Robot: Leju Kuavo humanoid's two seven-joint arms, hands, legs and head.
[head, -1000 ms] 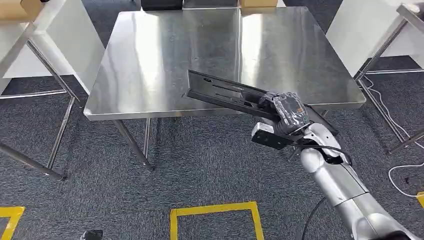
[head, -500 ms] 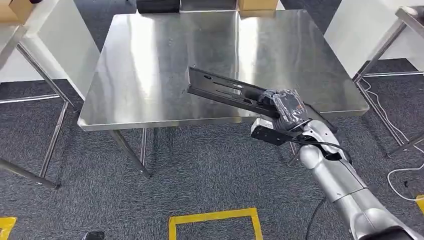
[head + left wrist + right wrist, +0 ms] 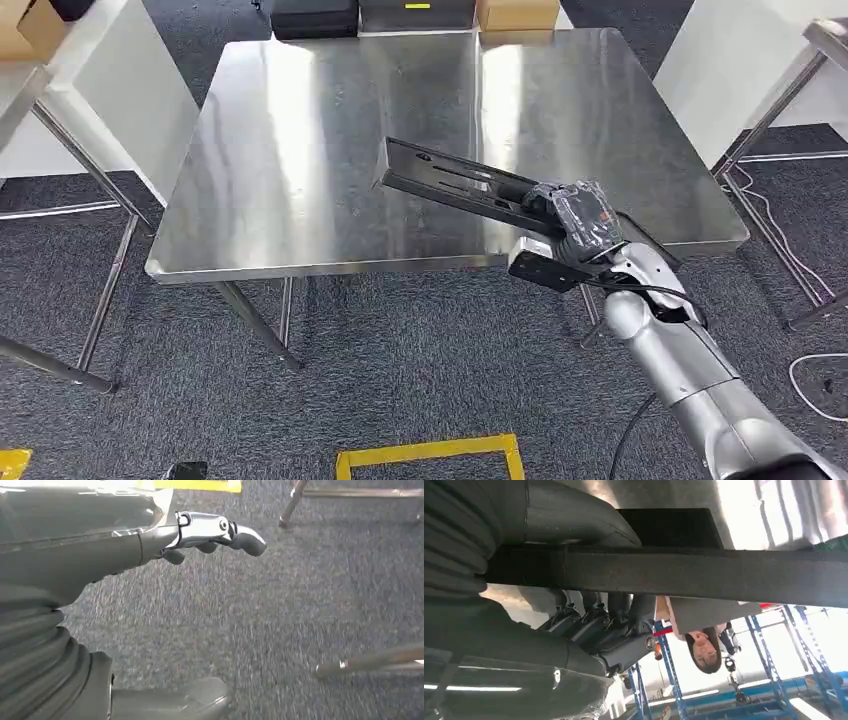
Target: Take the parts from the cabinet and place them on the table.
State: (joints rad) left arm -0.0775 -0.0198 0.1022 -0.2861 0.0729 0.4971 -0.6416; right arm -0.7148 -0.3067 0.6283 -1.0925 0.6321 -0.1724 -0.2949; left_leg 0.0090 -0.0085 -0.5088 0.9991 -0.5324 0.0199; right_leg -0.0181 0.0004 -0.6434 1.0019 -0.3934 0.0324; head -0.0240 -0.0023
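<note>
A: Report the scene, largest item first.

B: The floor [image 3: 420, 340] is grey carpet with yellow tape [image 3: 430, 455] marked near the robot. A steel table [image 3: 300, 150] stands ahead on angled legs, its top bright with reflections. White tables flank it on both sides. Beyond its far edge sit a black case [image 3: 315, 15] and a cardboard box [image 3: 517, 13].

A: Location of the part?

B: The part [image 3: 455, 185], a long black slotted bracket, is held over the near right area of the table, tilted, with its free end pointing toward the table's middle. Whether that end touches the surface cannot be determined.

A: State of the right robot hand?

B: The right robot hand [image 3: 575, 220] grips the part at its near end, above the table's near edge. In the right wrist view the fingers [image 3: 599, 625] wrap one side of the bar and the thumb the other. A person [image 3: 704, 650] and blue racking appear behind.

A: Left robot hand?

B: The left robot hand [image 3: 210, 532] hangs over the carpet, holding nothing, fingers loosely curled. Table legs [image 3: 370, 660] lie nearby.
</note>
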